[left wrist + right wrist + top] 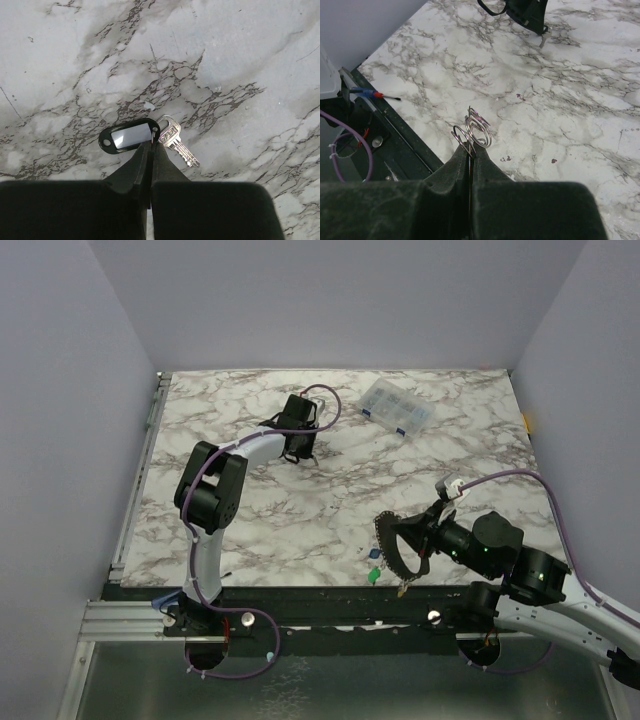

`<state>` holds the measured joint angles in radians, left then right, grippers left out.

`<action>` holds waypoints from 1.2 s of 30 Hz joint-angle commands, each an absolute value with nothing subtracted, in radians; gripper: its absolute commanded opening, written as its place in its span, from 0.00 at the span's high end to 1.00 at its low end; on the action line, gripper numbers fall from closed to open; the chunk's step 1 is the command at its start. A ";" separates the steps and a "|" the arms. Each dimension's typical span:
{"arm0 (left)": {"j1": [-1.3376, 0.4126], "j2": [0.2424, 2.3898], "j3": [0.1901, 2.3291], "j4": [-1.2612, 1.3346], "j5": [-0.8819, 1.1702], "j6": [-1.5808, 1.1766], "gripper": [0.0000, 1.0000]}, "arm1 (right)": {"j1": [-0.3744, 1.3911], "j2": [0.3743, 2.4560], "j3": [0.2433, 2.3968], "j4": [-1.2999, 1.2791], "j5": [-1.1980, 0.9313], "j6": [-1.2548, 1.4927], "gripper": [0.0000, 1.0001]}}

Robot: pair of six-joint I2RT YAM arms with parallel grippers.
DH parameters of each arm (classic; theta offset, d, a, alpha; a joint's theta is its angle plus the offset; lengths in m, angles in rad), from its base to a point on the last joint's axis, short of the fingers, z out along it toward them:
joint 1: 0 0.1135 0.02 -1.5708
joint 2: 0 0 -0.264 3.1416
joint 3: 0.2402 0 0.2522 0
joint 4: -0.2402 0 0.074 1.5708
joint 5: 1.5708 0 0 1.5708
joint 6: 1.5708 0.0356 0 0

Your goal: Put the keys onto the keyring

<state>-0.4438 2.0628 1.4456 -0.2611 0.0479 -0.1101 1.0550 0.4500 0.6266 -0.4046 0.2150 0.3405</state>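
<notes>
Left wrist: left pincer (151, 146) clamped on black-rimmed tag (127, 137) with silver key (177, 145) attached; right pincer (470, 150), seemingly, on keyring (477, 131).

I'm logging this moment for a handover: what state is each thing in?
Black oval plastic tag: pinched at its ring end, white label up.
Silver metal key: joined to that tag's ring.
Left gripper: shut on the tag.
Grey wire keyring: upright, pinched.
Right gripper: shut on the keyring.
Clear plastic compartment box: lying flat, untouched.
Small green key: beneath right gripper, attachment unclear.

thin wire keyring (472, 131) between closed right gripper (470, 149) tips
</notes>
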 commanded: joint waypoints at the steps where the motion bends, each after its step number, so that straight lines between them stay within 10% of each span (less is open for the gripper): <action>1: -0.436 2.026 1.441 -0.231 0.092 -0.093 1.00 | 1.060 0.452 0.614 -0.364 0.200 0.345 0.99; 36: -0.612 1.313 0.975 -0.174 0.276 0.510 1.00 | 1.060 0.590 0.794 -0.428 0.018 0.354 0.99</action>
